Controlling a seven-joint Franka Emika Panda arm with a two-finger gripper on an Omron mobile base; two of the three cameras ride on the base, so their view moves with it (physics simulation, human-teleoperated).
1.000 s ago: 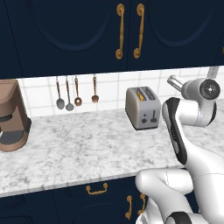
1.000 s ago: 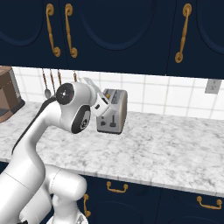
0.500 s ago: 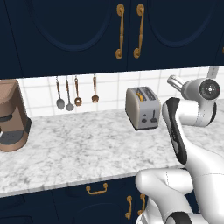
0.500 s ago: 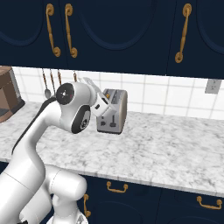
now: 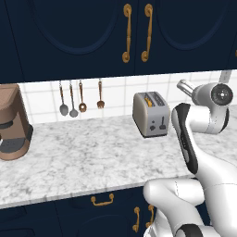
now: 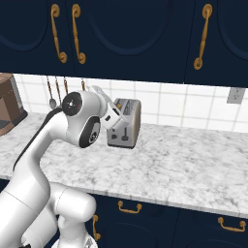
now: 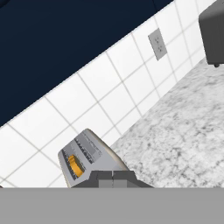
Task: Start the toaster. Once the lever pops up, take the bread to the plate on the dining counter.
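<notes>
my gripper (image 7: 113,176), jaws pressed together and empty, hovers just above the boxy grey-silver toaster (image 7: 89,158) on the marbled table (image 7: 183,127). if i descend off-line, i may miss its small black lever (image 5: 163,123).

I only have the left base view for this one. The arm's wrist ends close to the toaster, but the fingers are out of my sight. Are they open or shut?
Observer: Shut. In the hand view the gripper has its two tips pressed together with nothing between them.
Operator: How close is it to the toaster?
Observer: In the right base view it overlaps the upper left corner of the toaster; I cannot tell whether they touch.
Operator: Anything further along the counter?
Observer: The hand view shows a dark boxy appliance standing on the marble worktop, past a wall outlet.
</notes>
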